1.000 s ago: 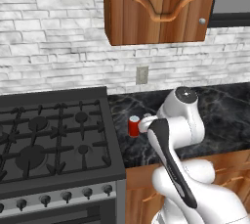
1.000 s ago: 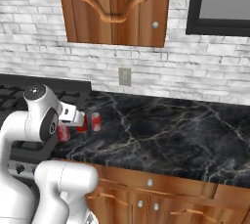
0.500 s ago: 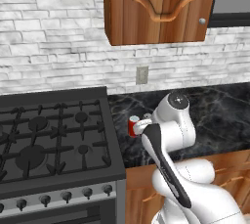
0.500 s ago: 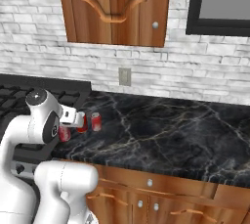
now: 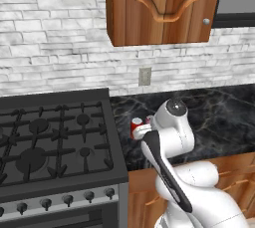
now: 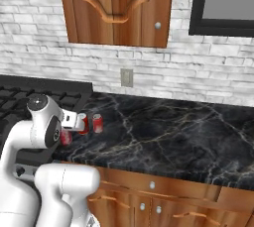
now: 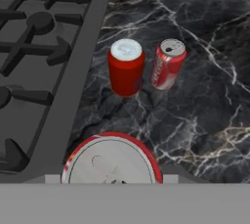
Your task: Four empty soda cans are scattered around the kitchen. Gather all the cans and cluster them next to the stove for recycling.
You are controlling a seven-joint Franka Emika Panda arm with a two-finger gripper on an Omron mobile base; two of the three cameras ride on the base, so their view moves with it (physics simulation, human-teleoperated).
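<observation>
I have the two-finger gripper (image 7: 111, 181) low at the bottom centre of the hand view, pinching a red cylindrical soda can with a silvery top (image 7: 111, 162) whose lid sits right under the camera; the finger tips themselves are hidden behind that lid, so I judge the grip from how the can rides with the hand; in the right base view the same can (image 6: 66, 137) peeks out at the lower left, just beside the white wrist.

Two more cans already stand upright in the middle of the hand view: a plain bright red can with a pale flat top (image 7: 126, 68) and, just beside it to the right, a darker red can with white lettering and a pull tab (image 7: 168, 64); they are close but I cannot tell whether they touch; both stand on the black marble counter (image 7: 195, 115), near the edge of the black gas stove with cast grates (image 7: 44, 52) that occupies the left of that frame.

I take it they are parked there to form the recycling cluster, and I am holding the third can over the bare counter in front of them so it lands beside the stove too.
</observation>
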